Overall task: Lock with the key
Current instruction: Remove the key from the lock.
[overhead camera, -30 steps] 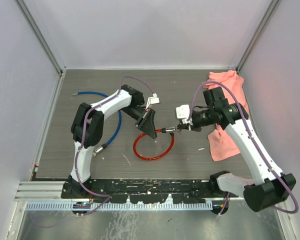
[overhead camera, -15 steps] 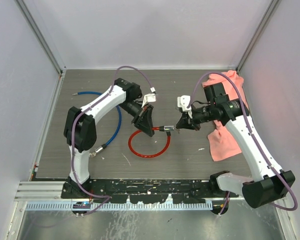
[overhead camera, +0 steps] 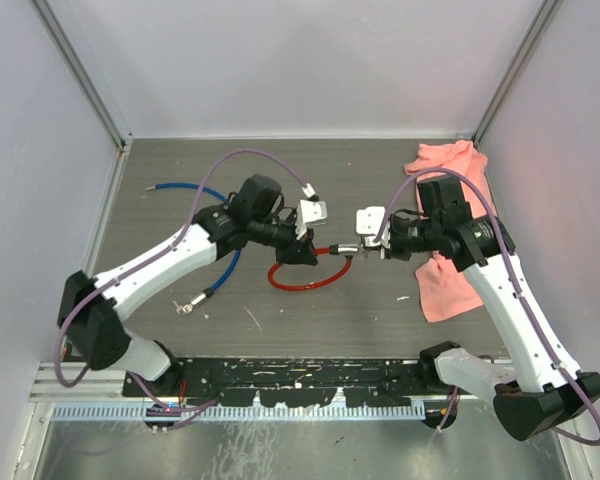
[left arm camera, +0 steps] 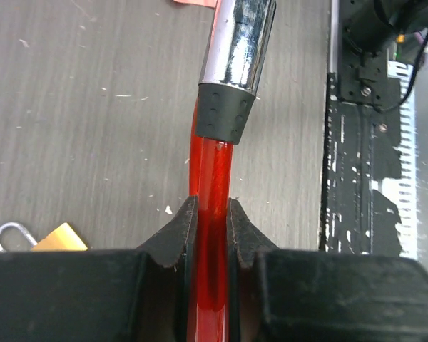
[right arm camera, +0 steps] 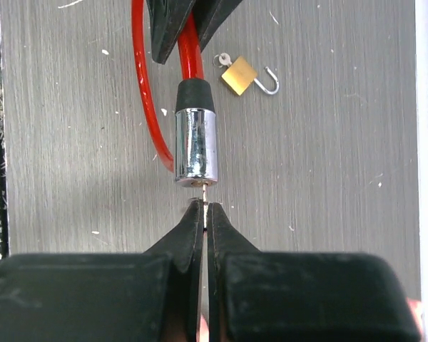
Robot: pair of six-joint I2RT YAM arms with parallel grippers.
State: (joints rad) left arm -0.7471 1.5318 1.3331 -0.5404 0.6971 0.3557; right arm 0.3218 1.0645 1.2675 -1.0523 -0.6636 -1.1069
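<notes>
**Cable lock at mid-surface.** The left end effector (left arm camera: 210,217) is clamped on the red cable (left arm camera: 211,167) just behind its chrome lock cylinder (right arm camera: 195,146). The right end effector (right arm camera: 205,214) is closed on the key (right arm camera: 205,189), whose tip meets the cylinder's end. A brass padlock (right arm camera: 240,75), shackle open, lies on the surface (overhead camera: 370,320) nearby.

you have bright, even light from above; shadows on the grey wood-grain table (overhead camera: 380,310) are soft and faint. glare streaks the shiny chrome lock barrel (left arm camera: 239,43) in your left wrist view. the crumpled pink cloth (overhead camera: 442,295) tints the white right wall (overhead camera: 560,130) pink.
</notes>
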